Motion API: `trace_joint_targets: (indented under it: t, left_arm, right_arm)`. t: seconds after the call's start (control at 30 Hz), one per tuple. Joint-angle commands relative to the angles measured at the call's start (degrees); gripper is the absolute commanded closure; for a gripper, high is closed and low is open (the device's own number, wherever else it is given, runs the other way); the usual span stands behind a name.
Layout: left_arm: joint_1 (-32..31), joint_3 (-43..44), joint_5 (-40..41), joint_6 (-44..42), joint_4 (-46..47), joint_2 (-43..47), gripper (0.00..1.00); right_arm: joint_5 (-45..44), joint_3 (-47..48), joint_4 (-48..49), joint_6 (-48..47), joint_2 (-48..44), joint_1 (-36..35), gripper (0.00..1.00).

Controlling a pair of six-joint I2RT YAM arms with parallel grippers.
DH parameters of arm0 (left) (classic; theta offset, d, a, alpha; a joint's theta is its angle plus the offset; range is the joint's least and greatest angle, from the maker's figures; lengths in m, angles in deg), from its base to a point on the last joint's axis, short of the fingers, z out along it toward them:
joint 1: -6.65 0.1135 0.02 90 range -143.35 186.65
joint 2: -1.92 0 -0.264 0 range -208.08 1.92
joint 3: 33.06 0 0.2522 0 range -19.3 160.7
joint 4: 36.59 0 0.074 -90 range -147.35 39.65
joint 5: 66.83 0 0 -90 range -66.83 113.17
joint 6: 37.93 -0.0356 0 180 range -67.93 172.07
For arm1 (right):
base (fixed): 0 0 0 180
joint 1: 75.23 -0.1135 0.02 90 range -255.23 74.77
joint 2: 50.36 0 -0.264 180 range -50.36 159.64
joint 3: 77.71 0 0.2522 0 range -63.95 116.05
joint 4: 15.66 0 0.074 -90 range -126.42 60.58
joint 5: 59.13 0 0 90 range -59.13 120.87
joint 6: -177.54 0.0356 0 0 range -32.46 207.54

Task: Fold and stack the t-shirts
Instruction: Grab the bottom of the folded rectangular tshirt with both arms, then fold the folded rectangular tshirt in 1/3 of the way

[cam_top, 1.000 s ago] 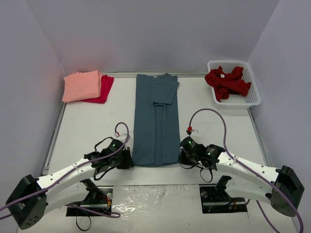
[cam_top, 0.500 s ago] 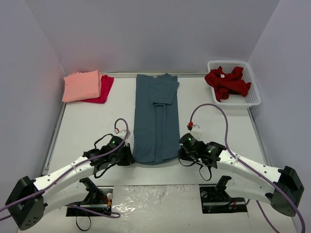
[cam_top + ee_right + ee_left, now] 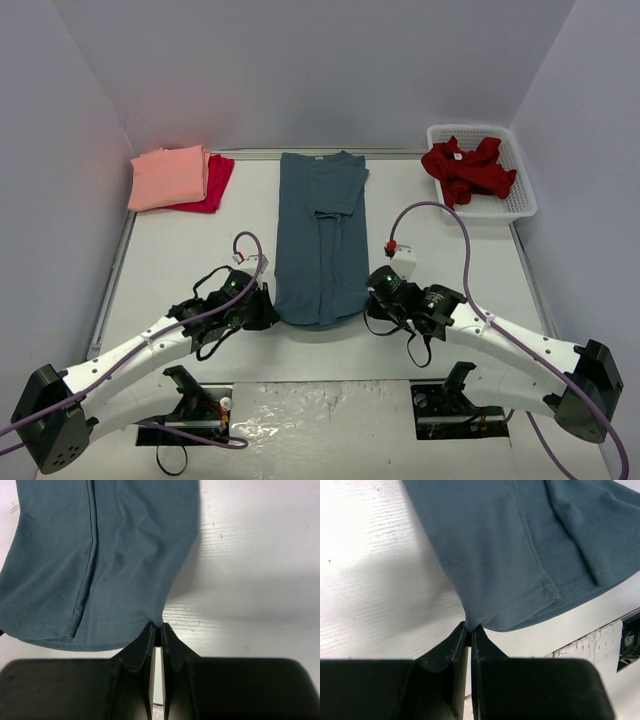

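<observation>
white table (image 3: 180,260), pale walls (image 3: 300,70). left gripper (image 3: 470,627) — clenched on hem corner of slate-blue t-shirt (image 3: 320,240); right gripper (image 3: 157,626) likewise on the opposite corner. shirt runs ahead between both, long-folded. soft, light, limp — likely best held at hem corners.

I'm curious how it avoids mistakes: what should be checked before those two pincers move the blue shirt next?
1. Is the left pincer shut on the blue shirt at its near hem corner: ok.
2. Is the right pincer shut on the other corner: ok.
3. Sleeves folded in, narrow strip: ok.
4. Hem straight between the pincers: not ok, it bows.
5. Is the pink shirt well apart: ok.
</observation>
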Motion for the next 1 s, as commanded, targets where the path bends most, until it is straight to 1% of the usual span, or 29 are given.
trace_joint_targets:
  t: [0.0,0.27,0.4,0.53,0.97]
  left_arm:
    - [0.5,3.8,2.2,-0.9,-2.5,-0.4,0.98]
    - [2.9,6.7,3.2,-0.9,-3.6,-1.3,0.98]
    - [4.6,7.3,2.8,-0.9,-2.6,-1.9,0.97]
    - [5.9,8.5,1.5,-1.1,-1.0,-4.4,0.98]
    - [11.3,13.4,-1.5,-4.0,1.3,-10.3,0.98]
  right_arm:
    - [-4.2,3.0,-1.5,-1.1,1.2,0.7,1.00]
    - [-4.7,4.9,-1.5,-3.6,2.4,4.3,1.00]
    - [-4.7,5.8,-1.4,-5.0,2.7,6.9,1.00]
    - [-4.1,7.4,-0.9,-6.8,3.5,9.1,1.00]
    - [-1.8,12.1,2.0,-11.9,10.3,14.8,1.00]
